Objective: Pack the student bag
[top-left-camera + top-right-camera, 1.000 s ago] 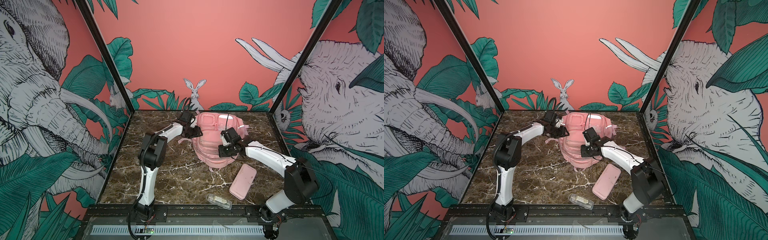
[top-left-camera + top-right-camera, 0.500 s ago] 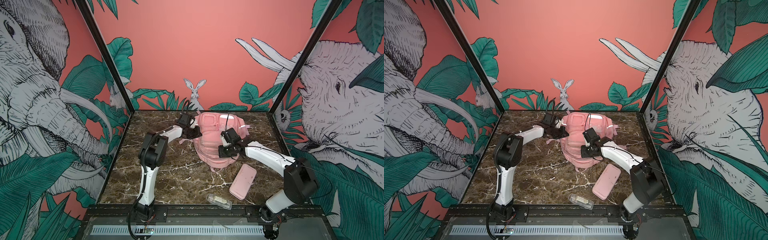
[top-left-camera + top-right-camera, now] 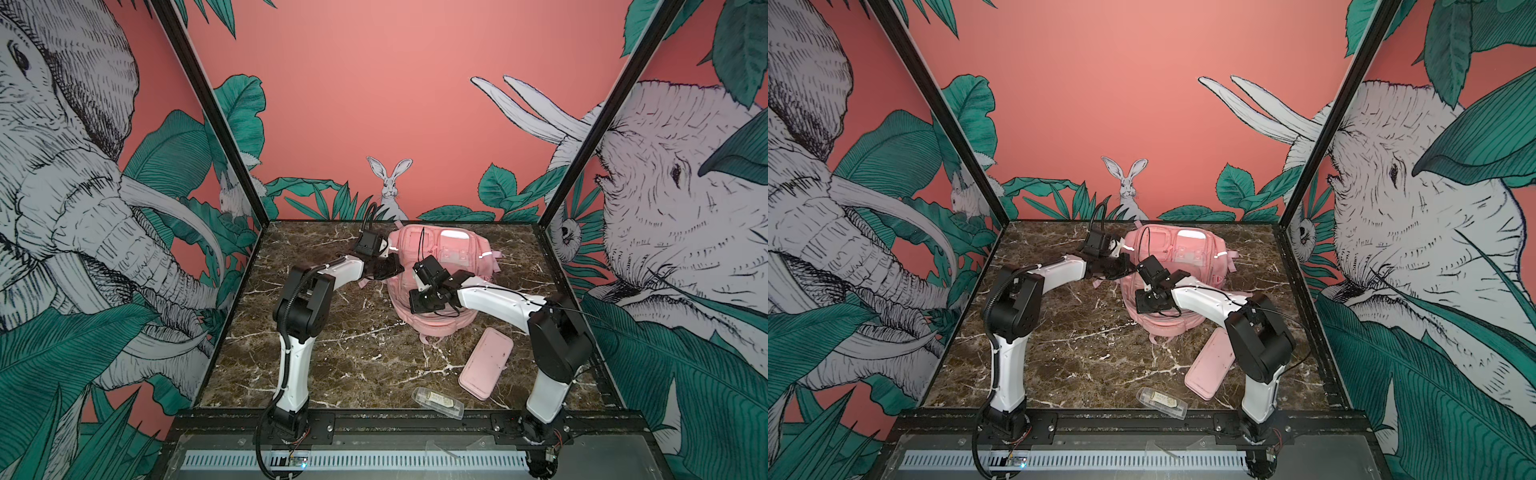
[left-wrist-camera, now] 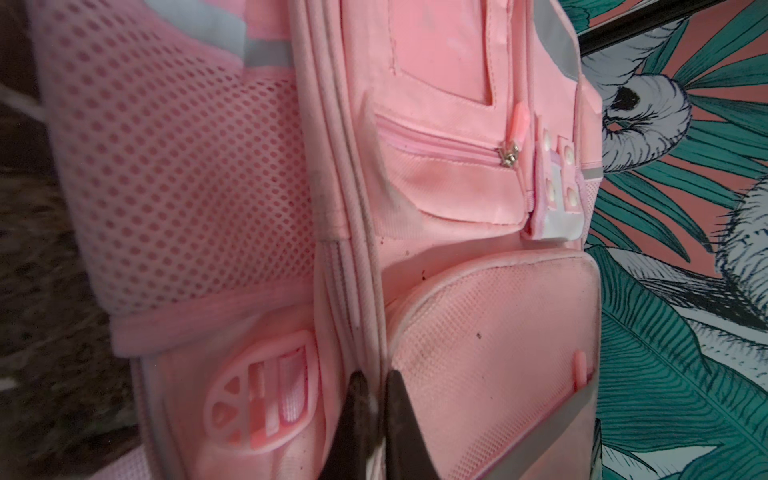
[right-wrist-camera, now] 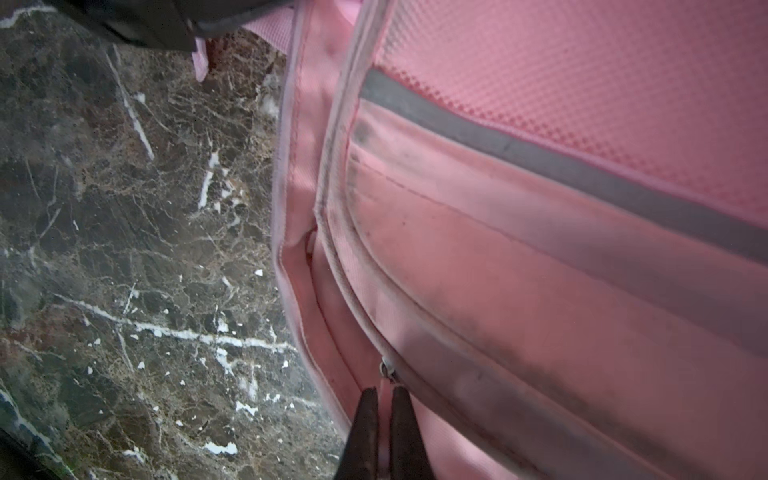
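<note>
left fingers [image 4: 355,415] clamp the zip seam [image 4: 357,282] of the bag [image 3: 457,253]; right fingers [image 5: 365,419], closed, sit just beside its slider [image 5: 386,368], hold unclear; the seam runs straight ahead of both.

Marble table [image 3: 353,353] bears student bag [image 3: 457,245], pink case [image 3: 486,361] — clear box [image 3: 436,401] (frontmost)

A: Where's the student bag [image 3: 453,253]?
B: Back-mid of counter [image 3: 332,353], nr back edge.
A: And pencil case [image 3: 486,363]?
B: Front-right, just before bag. The box [image 3: 437,402] sits left of it, by front edge.
</note>
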Robot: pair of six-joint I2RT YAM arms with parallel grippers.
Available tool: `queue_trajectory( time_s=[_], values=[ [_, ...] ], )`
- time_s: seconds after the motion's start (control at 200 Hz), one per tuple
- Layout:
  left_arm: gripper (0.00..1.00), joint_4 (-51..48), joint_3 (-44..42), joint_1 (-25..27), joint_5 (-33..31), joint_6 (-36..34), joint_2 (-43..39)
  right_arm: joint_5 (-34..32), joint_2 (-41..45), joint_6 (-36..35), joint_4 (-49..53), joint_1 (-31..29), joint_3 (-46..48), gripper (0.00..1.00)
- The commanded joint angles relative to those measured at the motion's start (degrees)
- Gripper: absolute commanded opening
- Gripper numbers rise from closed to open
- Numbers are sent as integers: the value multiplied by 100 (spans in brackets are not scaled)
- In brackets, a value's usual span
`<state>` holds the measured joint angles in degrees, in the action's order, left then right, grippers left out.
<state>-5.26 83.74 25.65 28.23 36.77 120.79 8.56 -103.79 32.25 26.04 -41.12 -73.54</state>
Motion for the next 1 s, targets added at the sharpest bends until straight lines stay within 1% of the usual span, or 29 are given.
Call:
queue_trajectory(
  time_s=[0.0,0.205,0.305,0.38,0.475,0.52,0.585,0.625,0.705,0.725,0.82,0.995],
  values=[
    [0,33,-457,-140,-275,166,-577,8,17,55,-82,53,-124,0],
    [0,320,-1402,-398,-602,397,-1216,105,138,-125,38,481,-100,0],
    [0,508,-1878,-398,-770,565,-1547,150,230,-225,107,701,-123,0],
    [0,757,-2295,-386,-868,832,-1772,131,288,-324,201,810,-125,0],
    [0,1160,-2721,-191,-945,1194,-1983,99,317,-462,364,903,-393,0],
    [7,1224,-2760,-10,-959,1259,-2009,60,338,-537,460,937,-439,0],
    [23,1212,-2681,310,-975,1277,-1988,-13,415,-641,596,954,-439,0],
    [30,1212,-2606,482,-977,1305,-1942,-93,488,-682,661,963,-381,0],
    [40,1317,-2511,729,-978,1419,-1847,-206,704,-719,739,959,-201,0],
    [42,1346,-2504,747,-985,1451,-1826,-216,763,-713,734,965,10,0],
    [44,1448,-2472,832,-986,1547,-1767,-145,990,-598,651,955,422,0],
    [45,1502,-2369,863,-971,1614,-1717,71,1159,-252,221,914,1026,0]
  ],
)
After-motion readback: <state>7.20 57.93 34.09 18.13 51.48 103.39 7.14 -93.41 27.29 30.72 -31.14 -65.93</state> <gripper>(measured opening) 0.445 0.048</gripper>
